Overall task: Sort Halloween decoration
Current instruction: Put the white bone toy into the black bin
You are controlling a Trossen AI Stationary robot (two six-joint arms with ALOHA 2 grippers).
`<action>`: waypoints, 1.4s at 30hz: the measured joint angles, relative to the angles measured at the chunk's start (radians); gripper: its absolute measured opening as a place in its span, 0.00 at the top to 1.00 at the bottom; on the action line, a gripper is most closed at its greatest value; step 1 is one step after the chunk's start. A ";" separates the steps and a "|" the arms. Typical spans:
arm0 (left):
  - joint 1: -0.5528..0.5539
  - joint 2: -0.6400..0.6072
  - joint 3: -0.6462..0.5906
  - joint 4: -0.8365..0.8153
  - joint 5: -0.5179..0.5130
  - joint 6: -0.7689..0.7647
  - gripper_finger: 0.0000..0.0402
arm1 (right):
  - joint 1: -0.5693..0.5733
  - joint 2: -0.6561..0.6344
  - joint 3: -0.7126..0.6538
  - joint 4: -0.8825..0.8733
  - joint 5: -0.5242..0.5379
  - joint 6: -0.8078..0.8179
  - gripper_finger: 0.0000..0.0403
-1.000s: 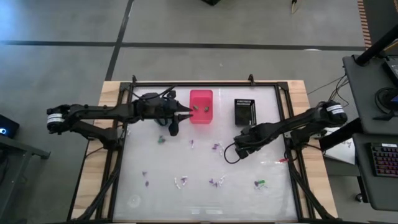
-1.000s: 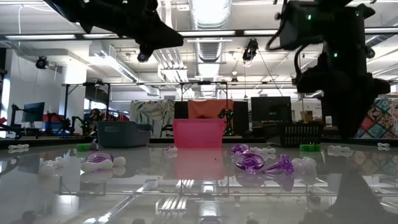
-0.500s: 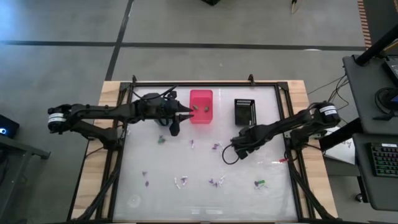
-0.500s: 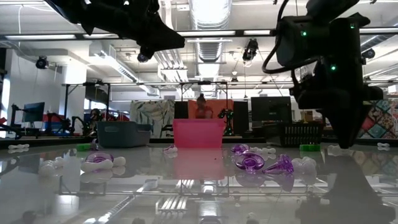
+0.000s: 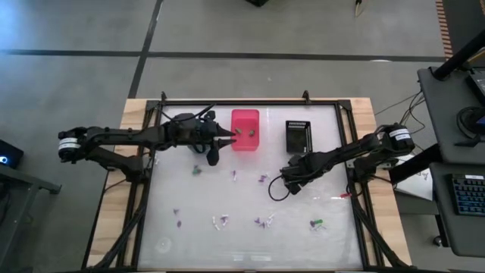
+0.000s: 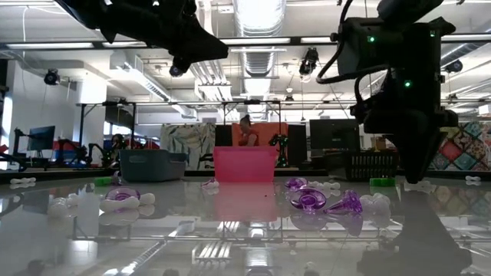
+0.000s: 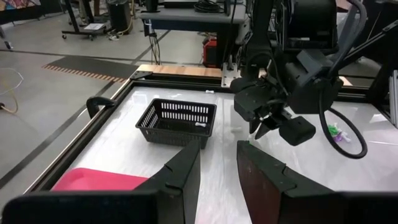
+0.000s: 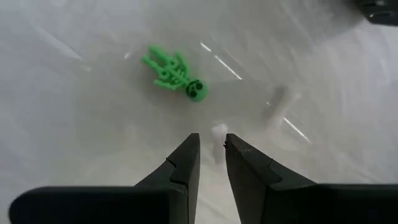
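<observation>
Tiny purple [image 5: 263,179], white [image 5: 220,222] and green [image 5: 317,224] Halloween trinkets lie scattered on the glossy table. My right gripper [image 5: 282,184] points down over the table's middle right, open with a narrow gap. Its wrist view shows a green skeleton [image 8: 174,73] lying flat and a small white trinket [image 8: 217,132] just beyond the fingertips [image 8: 211,149]; the fingers touch neither. My left gripper [image 5: 229,139] hangs nearly level at the pink bin's [image 5: 245,130] left edge, open [image 7: 217,163] with nothing between its fingers.
A black mesh basket [image 5: 298,135] stands right of the pink bin at the far side. A blue-grey bin [image 6: 152,165] shows in the low view, left of the pink one. A black frame [image 5: 348,144] rims the table. Purple rings [image 6: 311,201] lie near the front.
My right gripper has sunk a little toward the table and shifted slightly toward the table's left, rolling about its wrist. Its fingers keep the same gap. The trinkets lie where they were.
</observation>
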 joint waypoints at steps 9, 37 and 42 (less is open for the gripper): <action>0.000 0.000 0.000 0.003 0.000 0.000 0.78 | -0.011 0.035 0.002 0.006 0.001 -0.054 0.84; -0.097 0.000 0.000 0.008 0.002 -0.079 0.78 | -0.057 -0.330 -0.002 0.106 0.156 -0.202 0.98; -0.129 -0.001 0.000 0.008 0.002 -0.109 0.78 | -0.190 -0.357 -0.001 0.129 0.437 -0.209 0.98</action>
